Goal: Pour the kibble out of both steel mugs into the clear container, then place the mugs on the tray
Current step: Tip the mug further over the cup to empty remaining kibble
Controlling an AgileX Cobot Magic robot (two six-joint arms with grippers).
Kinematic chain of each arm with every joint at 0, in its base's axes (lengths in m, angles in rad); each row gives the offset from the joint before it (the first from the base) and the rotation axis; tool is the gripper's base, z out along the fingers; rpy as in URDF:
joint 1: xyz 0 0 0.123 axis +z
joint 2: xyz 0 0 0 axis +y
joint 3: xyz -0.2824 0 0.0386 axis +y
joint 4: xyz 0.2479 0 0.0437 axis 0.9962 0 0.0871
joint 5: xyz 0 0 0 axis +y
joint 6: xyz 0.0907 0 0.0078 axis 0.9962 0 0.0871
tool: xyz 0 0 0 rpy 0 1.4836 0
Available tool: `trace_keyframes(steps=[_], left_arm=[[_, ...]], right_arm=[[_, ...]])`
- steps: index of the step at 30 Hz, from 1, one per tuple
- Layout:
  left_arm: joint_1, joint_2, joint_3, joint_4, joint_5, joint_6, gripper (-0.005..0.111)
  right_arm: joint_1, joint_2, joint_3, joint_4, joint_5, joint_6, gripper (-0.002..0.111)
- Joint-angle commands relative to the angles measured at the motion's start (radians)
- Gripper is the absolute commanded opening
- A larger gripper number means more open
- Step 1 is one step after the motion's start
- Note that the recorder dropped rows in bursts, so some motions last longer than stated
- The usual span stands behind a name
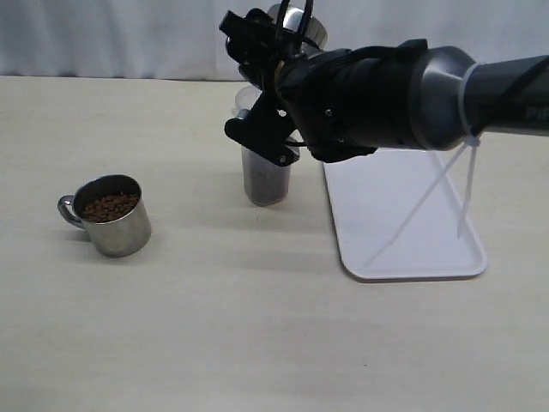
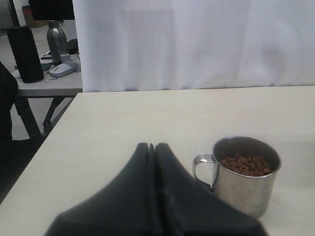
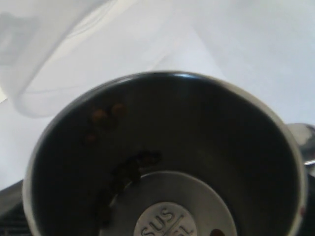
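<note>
One steel mug (image 1: pixel 112 216) stands upright at the left of the table, full of kibble (image 1: pixel 110 206), with its handle pointing left. My left gripper (image 2: pixel 152 147) is shut and empty, in the air away from that mug (image 2: pixel 246 179); it does not show in the exterior view. My right gripper (image 1: pixel 283 47) is shut on the second steel mug (image 1: pixel 298 23), held tipped high above the clear container (image 1: pixel 266 172), which has kibble in its lower part. Inside the tipped mug (image 3: pixel 197 147) only a few pellets (image 3: pixel 133 169) remain. The white tray (image 1: pixel 403 215) lies right of the container.
The right arm's black body reaches across the middle, over the tray's far-left corner and the container. White ties (image 1: pixel 450 184) hang from it over the tray. A white curtain (image 1: pixel 103 34) backs the table. A side table (image 2: pixel 47 78) with dark items stands beyond the table's edge.
</note>
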Motion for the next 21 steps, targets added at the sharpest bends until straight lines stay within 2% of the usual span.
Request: trace_keyframes(steps=[1, 11, 19, 21], left_arm=[[-0.002, -0.002, 0.003, -0.003, -0.008, -0.002, 0.0], [-0.002, -0.002, 0.003, -0.003, -0.005, -0.002, 0.0], [-0.002, -0.002, 0.003, -0.003, -0.007, -0.002, 0.0], [-0.002, -0.002, 0.003, -0.003, -0.007, -0.002, 0.0]], right_arm=[[0.021, -0.018, 0.0, -0.004, 0.014, -0.085, 0.005], [0.025, -0.018, 0.0, -0.004, 0.032, -0.227, 0.005], [0.025, 0.002, 0.0, -0.004, 0.042, -0.264, 0.005], [0.025, 0.002, -0.005, -0.004, 0.055, -0.211, 0.005]])
